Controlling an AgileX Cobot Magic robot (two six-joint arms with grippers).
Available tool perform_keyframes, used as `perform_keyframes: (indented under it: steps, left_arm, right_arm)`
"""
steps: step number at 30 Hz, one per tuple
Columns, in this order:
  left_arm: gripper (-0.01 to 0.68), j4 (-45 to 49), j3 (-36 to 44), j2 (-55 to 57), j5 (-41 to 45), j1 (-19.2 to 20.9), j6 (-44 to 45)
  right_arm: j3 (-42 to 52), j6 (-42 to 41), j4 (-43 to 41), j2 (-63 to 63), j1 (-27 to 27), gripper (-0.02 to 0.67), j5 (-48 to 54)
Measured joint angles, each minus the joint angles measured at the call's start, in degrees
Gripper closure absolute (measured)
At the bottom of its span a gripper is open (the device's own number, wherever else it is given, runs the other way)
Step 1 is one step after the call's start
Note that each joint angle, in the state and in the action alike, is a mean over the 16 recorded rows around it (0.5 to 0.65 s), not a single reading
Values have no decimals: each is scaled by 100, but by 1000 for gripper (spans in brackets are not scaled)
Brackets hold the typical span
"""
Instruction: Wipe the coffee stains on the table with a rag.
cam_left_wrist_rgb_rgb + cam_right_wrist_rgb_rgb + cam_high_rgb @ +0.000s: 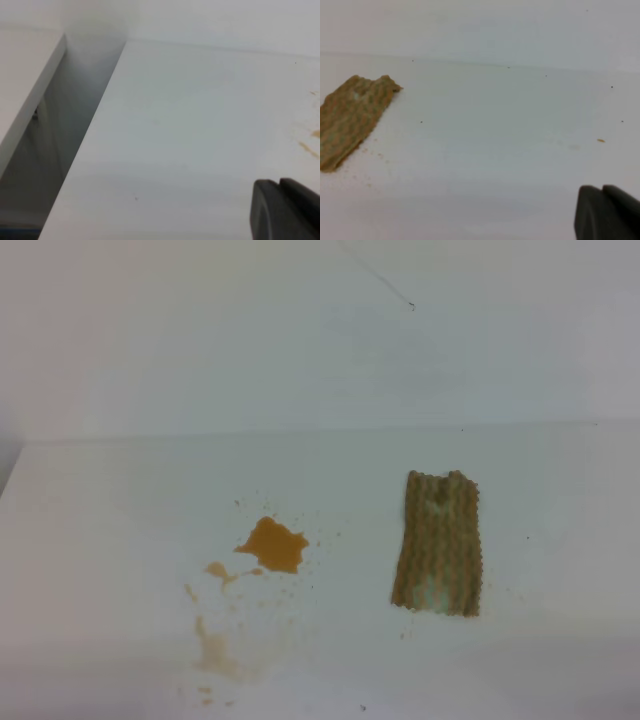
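The coffee stains [272, 545] are an orange-brown blotch left of the middle of the white table [120, 540], with paler tan smears [215, 650] trailing toward the front. The tan ribbed rag [438, 542] lies flat to their right, apart from them. Neither gripper shows in the exterior high view. In the left wrist view my left gripper [280, 186] sits at the lower right with its dark fingers together, and a few stain streaks [314, 134] show at the right edge. My right gripper [602, 190] is shut and empty, well to the right of the rag [352, 117].
A white wall [300, 330] rises behind the table, with a thin dark line [375, 275] on it. In the left wrist view the table's left edge [95, 130] drops into a gap beside another white surface [25, 90]. Crumbs lie around the rag.
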Motion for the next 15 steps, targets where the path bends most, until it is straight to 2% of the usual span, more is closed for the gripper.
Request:
perform_keyframes:
  steps: [15]
  left_arm:
    - [674,1,-67,0,0,0,0]
  right_arm:
    - [0,0,-90,0,0,652,-9]
